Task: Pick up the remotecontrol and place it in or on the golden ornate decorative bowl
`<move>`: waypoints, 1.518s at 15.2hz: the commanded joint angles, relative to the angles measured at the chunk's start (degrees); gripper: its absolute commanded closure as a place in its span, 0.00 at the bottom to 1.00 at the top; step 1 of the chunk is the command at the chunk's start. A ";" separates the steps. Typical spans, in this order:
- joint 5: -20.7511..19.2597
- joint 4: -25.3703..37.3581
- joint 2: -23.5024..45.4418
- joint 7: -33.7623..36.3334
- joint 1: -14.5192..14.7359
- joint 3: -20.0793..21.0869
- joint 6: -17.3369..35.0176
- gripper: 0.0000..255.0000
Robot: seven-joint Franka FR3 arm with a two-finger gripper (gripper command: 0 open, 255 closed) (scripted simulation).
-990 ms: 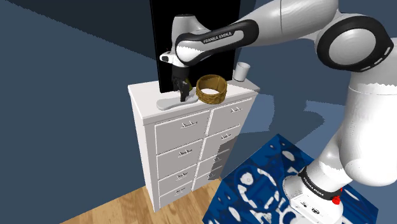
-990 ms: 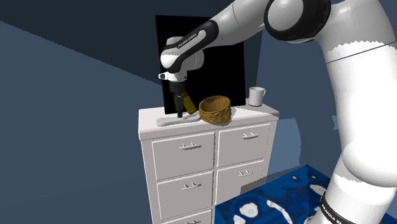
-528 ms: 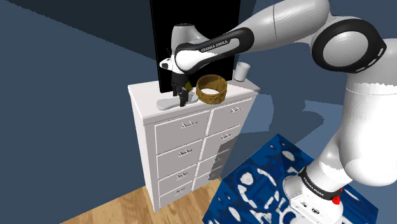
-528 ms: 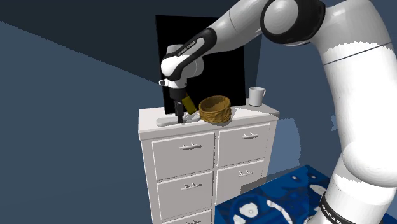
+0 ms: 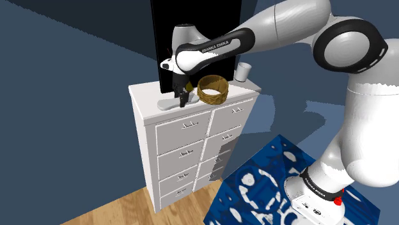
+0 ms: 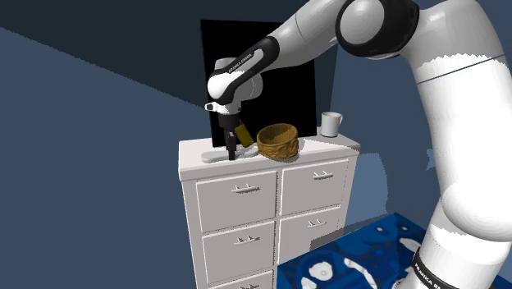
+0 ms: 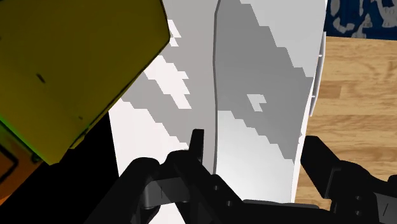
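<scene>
A light grey remote control (image 5: 167,102) (image 6: 212,153) lies flat on the white dresser top (image 5: 146,96), to the shoulder view's left of the bowl. The golden woven-looking bowl (image 5: 213,89) (image 6: 278,141) stands on the same top and holds nothing. My black gripper (image 5: 184,98) (image 6: 232,150) points straight down at the remote's middle. In the wrist view the gripper (image 7: 254,149) has its fingers open on either side of the remote control (image 7: 261,95), not yet shut on it. The remote still rests on the dresser.
An olive-yellow object (image 6: 244,131) (image 7: 70,70) leans just behind the gripper, against a tall black panel (image 5: 163,32). A white cup (image 5: 242,71) (image 6: 330,124) stands at the dresser's far corner. The blue patterned stand (image 5: 268,185) sits at the lower right, with wooden floor (image 5: 128,208) below the drawers.
The arm came down a little onto the remote a second ago, and the fingers are still open around it. The remote and the bowl have not moved.
</scene>
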 commanded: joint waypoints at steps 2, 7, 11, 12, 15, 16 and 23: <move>0.00 0.01 -0.01 0.00 0.00 0.00 0.00 1.00; 0.00 0.00 -0.01 0.01 0.00 0.00 0.02 1.00; 0.08 1.16 -1.34 -0.01 -0.03 0.05 -2.47 1.00; 0.10 1.49 -1.64 -0.01 -0.03 0.06 -3.10 1.00; 0.15 2.59 -2.47 -0.02 -0.05 0.08 -5.04 1.00; 0.17 2.98 -2.74 -0.02 -0.05 0.09 -5.69 1.00; 0.27 6.14 -4.28 -0.02 -0.07 0.15 -10.39 1.00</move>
